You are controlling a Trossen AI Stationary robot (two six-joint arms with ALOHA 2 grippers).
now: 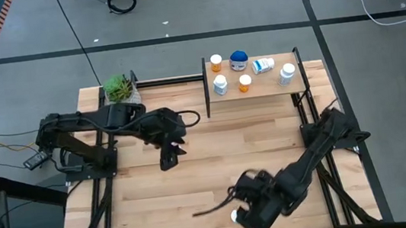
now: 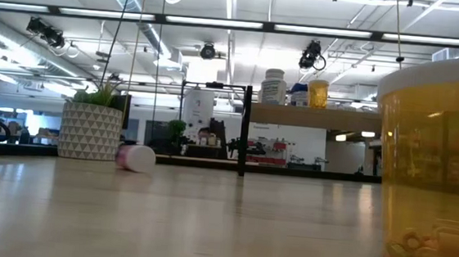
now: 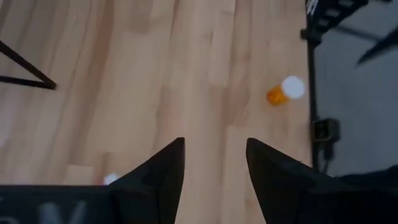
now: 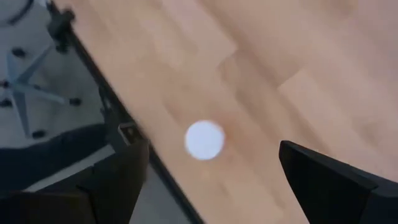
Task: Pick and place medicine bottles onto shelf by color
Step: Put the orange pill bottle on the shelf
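The left gripper [image 1: 169, 162] hovers over the table centre-left, fingers spread with nothing between them. At about five o'clock on the table [image 1: 144, 205], near the front edge, the right gripper [image 1: 244, 215] is above an upright bottle [image 4: 204, 139]; its fingers stand wide on both sides and are not touching it. The bottle's long axis is vertical, white cap upward. It looks light, stiff and smooth, so I would grip the body under the cap. The shelf [image 1: 261, 88] lies at one o'clock.
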